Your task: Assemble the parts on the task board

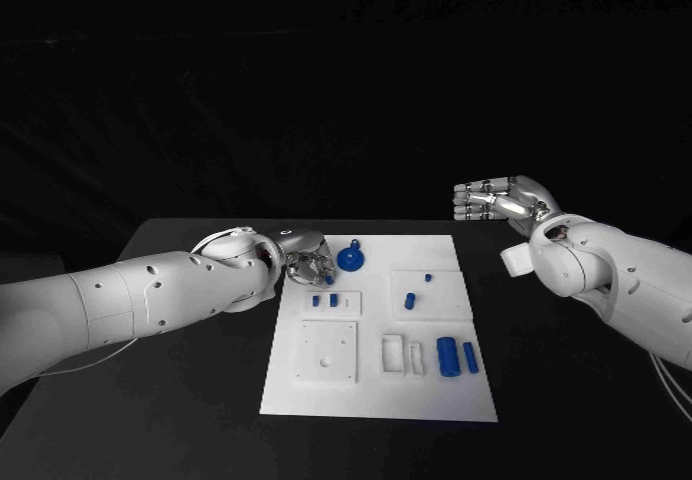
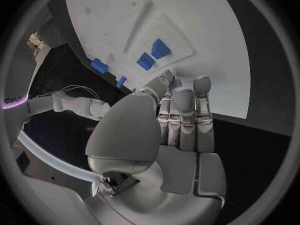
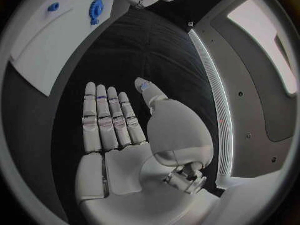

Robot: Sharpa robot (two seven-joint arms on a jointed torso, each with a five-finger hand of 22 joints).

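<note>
Lying loose across the task board (image 1: 378, 400), most parts (image 1: 447, 353) await seating; left hand (image 1: 306, 262) seemingly holding a small blue part, right hand (image 1: 495, 200) spread, holding nothing.

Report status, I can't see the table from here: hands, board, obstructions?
Left hand holding a small blue part, over task board's far left edge. Right hand open, off the board. Blue parts lie on it. Nothing in the way.
</note>
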